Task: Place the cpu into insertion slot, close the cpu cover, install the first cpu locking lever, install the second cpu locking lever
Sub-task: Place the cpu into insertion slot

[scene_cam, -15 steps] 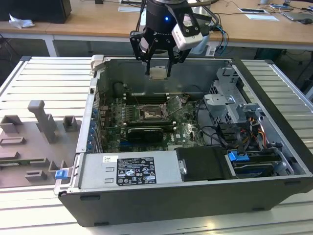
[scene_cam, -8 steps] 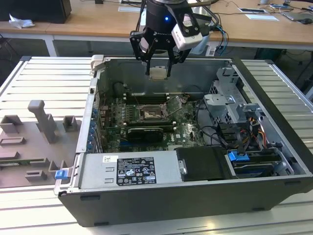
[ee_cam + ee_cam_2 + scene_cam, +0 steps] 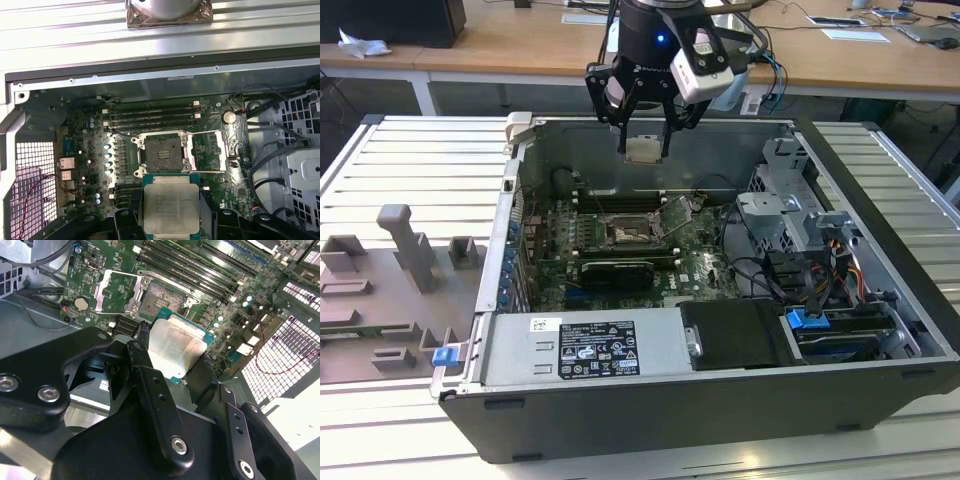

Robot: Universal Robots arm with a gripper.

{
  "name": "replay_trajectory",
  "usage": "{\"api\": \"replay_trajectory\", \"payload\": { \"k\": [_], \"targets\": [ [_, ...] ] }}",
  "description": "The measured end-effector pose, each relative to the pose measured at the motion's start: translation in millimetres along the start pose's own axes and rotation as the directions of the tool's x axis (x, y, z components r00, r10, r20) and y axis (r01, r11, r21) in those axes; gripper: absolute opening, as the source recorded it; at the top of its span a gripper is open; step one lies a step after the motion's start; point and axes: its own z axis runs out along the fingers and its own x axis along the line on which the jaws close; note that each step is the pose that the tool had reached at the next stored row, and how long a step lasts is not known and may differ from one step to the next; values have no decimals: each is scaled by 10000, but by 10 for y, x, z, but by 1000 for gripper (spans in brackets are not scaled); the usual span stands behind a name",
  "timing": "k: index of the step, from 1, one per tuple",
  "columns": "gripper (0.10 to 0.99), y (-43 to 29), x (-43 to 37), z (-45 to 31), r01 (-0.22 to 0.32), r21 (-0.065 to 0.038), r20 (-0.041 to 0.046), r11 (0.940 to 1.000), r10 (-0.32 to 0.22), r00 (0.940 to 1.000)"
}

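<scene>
Gripper (image 3: 645, 152) clamps the cpu (image 3: 171, 207) high roughly over the insertion slot (image 3: 162, 152); the cpu cover (image 3: 102, 292) stands open. Placement step; seating needs square alignment.

A: Is there any writing here that one can read?

B: Not really. A black label (image 3: 595, 349) with white print and small marks lies on the grey box (image 3: 658, 345) at the near side of the case (image 3: 620, 420), toward the exterior view's left. Its letters are too small to read.

A: Anything beside it?

B: A small white sticker (image 3: 542, 324), just at its side toward the exterior view's left, also not readable.

A: And the cpu (image 3: 171, 207)?

B: In the first wrist view its metal face has a few faint lines of print. I cannot read them.
</scene>
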Motion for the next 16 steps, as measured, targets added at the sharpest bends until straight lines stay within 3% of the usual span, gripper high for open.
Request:
{"api": "replay_trajectory", "payload": {
  "k": [16],
  "targets": [
    [541, 0, 0, 2, -107, 8, 10, 9999, 107, 9999]
  ]
}}
